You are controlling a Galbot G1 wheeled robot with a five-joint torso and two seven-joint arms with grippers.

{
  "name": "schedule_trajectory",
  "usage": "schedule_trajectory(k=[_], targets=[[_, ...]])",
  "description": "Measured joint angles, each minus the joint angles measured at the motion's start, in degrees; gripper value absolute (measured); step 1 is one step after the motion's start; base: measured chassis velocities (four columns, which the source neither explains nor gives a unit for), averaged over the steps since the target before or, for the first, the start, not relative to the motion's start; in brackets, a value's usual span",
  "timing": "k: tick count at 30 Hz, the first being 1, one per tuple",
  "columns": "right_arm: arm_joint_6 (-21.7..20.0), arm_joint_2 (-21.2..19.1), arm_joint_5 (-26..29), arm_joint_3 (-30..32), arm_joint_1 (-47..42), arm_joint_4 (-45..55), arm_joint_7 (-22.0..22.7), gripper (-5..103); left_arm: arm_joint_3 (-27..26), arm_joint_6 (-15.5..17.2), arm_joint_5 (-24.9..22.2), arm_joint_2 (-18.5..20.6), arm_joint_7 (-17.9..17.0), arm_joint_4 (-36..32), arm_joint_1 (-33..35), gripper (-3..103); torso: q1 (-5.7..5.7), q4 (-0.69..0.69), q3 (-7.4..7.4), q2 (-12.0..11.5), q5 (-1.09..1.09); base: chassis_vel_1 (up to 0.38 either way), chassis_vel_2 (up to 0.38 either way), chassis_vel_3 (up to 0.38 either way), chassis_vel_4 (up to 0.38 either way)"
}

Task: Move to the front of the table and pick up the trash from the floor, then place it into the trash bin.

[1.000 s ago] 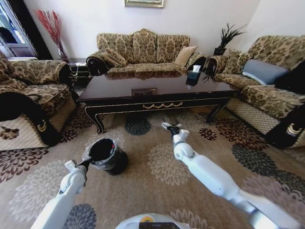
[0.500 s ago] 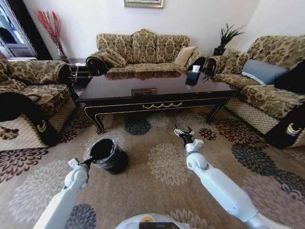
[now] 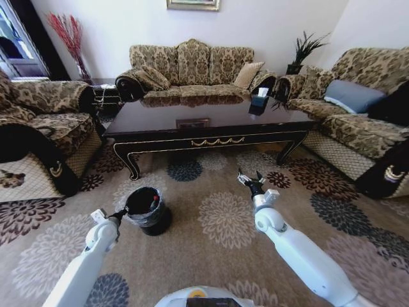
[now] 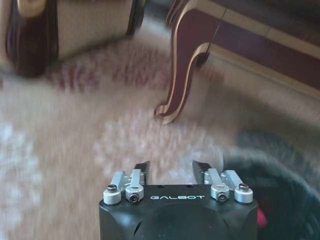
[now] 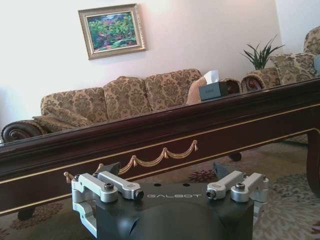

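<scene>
Parked already before the long side of the table, so the driving part judged done. Trash bin standing on the floor just ahead of the left hand, below the table's near left leg; inside it a small red spot against the dark, likely a piece of trash already dropped in, though too small to be sure. No loose wrapper, scrap or can made out on the visible carpet, so most of the picking up judged finished, with anything left perhaps hidden under the table or behind the arms. Left hand low at the bin's rim, fingers spread and holding nothing, as seen from the left wrist. Right hand out over the carpet in front of the table's middle, well apart from the bin, fingers spread wide and empty, facing the gold-trimmed apron. Underfoot, tan carpet with big round flower medallions in cream, brown and dark blue. Around it, patterned sofas on three sides, a tissue box on the glossy tabletop, a framed painting on the pale wall, a potted plant in the far right corner, red dried stems at far left.
</scene>
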Motion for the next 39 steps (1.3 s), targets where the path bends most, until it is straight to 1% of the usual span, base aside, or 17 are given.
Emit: schedule_trajectory(k=[4, 7, 9, 11, 12, 15, 16, 17, 20, 22, 23, 26, 32, 34, 36, 38, 39], targets=[[-0.5, 0.0, 0.2, 7.8, -5.5, 4.1, 0.6, 100, -1.9, -0.6, 0.0, 3.2, 0.2, -8.0, 1.5, 71, 0.0, -0.04, 0.0, 0.0, 0.0, 0.0, 0.0, 0.0, 0.0], [-0.5, -0.1, 0.2, 11.7, -8.6, 5.7, 0.6, 100, -2.6, -0.7, 0.8, 4.1, 0.4, -10.7, 2.6, 76, 0.0, -0.07, 0.0, 0.0, 0.0, 0.0, 0.0, 0.0, 0.0], [-0.5, -0.1, -0.2, 14.9, -11.3, 7.3, 0.7, 100, -5.2, -1.5, 2.8, 3.7, 1.5, -13.9, 5.6, 87, 0.0, -0.06, 0.0, 0.0, -0.02, 0.0, 0.0, 0.0, 0.0], [-0.5, -0.1, -0.3, 15.7, -12.2, 7.7, 0.7, 100, -6.0, -1.8, 3.2, 3.4, 1.9, -14.8, 6.6, 87, 0.0, -0.06, -0.01, 0.0, -0.02, 0.0, 0.0, 0.0, 0.0], [0.0, -0.5, -0.6, 17.3, -14.8, 9.1, -0.3, 100, -8.4, -2.3, 4.6, 2.2, 3.4, -17.8, 9.8, 96, 0.0, 0.03, 0.0, 0.0, -0.02, 0.0, 0.0, 0.0, 0.0], [0.9, -1.4, -1.6, 18.8, -17.8, 10.6, -1.6, 100, -10.4, -2.8, 7.3, 1.2, 5.3, -21.8, 13.7, 99, -0.01, 0.02, -0.01, 0.0, -0.03, 0.0, 0.0, 0.0, 0.0], [1.4, -2.0, -2.7, 19.4, -19.4, 11.2, -2.2, 100, -11.0, -3.3, 9.3, 1.1, 6.6, -23.4, 15.5, 100, -0.01, 0.01, -0.01, 0.0, -0.01, 0.0, 0.0, 0.0, 0.0], [1.9, -2.7, -4.7, 20.2, -21.3, 12.0, -2.6, 100, -11.9, -4.8, 13.9, 1.1, 9.5, -25.2, 18.4, 100, -0.01, -0.04, -0.01, 0.0, -0.01, 0.0, 0.0, 0.0, 0.0], [2.0, -3.1, -8.3, 21.6, -25.1, 14.6, -2.9, 100, -12.9, -10.4, 23.4, 1.0, 18.5, -26.4, 24.5, 100, -0.01, -0.02, -0.01, 0.0, -0.01, 0.0, 0.0, 0.0, 0.0], [1.8, -2.9, -8.9, 21.8, -25.9, 15.1, -2.9, 100, -12.9, -11.4, 24.4, 0.8, 19.9, -26.4, 25.2, 100, 0.0, -0.01, 0.0, 0.0, -0.02, 0.0, 0.0, 0.0, 0.0], [1.1, -2.1, -11.3, 22.6, -28.8, 16.7, -2.8, 100, -12.9, -15.5, 27.9, -0.1, 25.2, -26.4, 27.8, 100, -0.01, 0.01, 0.0, 0.0, -0.04, 0.0, 0.0, 0.0, 0.0], [1.0, 0.4, -15.7, 23.7, -34.8, 18.2, -2.7, 100, -12.3, -20.5, 31.5, -2.6, 29.2, -26.8, 30.1, 100, -0.01, -0.02, 0.0, 0.0, -0.02, 0.0, 0.0, 0.0, 0.0], [7.1, 6.1, -23.8, 25.5, -44.3, 18.6, -6.4, 100, -9.7, -20.7, 35.7, -7.8, 26.0, -28.7, 32.6, 100, -0.01, -0.04, -0.01, 0.0, -0.02, 0.0, 0.0, 0.0, 0.0], [8.6, 8.2, -26.2, 26.6, -46.9, 19.7, -8.3, 100, -8.8, -21.4, 39.3, -11.0, 24.5, -29.2, 33.4, 100, -0.01, -0.04, -0.01, 0.0, -0.01, 0.0, 0.0, 0.0, 0.0], [8.7, 9.3, -26.7, 27.9, -48.2, 22.0, -9.1, 100, -8.7, -22.7, 42.0, -14.3, 23.6, -29.5, 33.8, 100, -0.01, -0.03, 0.0, 0.0, -0.02, 0.0, 0.0, 0.0, 0.0], [8.5, 9.4, -26.7, 28.2, -48.3, 22.5, -9.2, 100, -8.7, -22.8, 42.3, -14.8, 23.5, -29.5, 33.8, 100, -0.01, -0.02, -0.01, 0.0, -0.02, 0.0, 0.0, 0.0, 0.0], [7.7, 9.5, -26.8, 29.7, -48.2, 24.2, -9.5, 100, -8.8, -23.7, 43.2, -17.3, 23.4, -29.5, 33.9, 100, -0.01, -0.01, 0.0, 0.0, -0.02, 0.0, 0.0, 0.0, 0.0]])
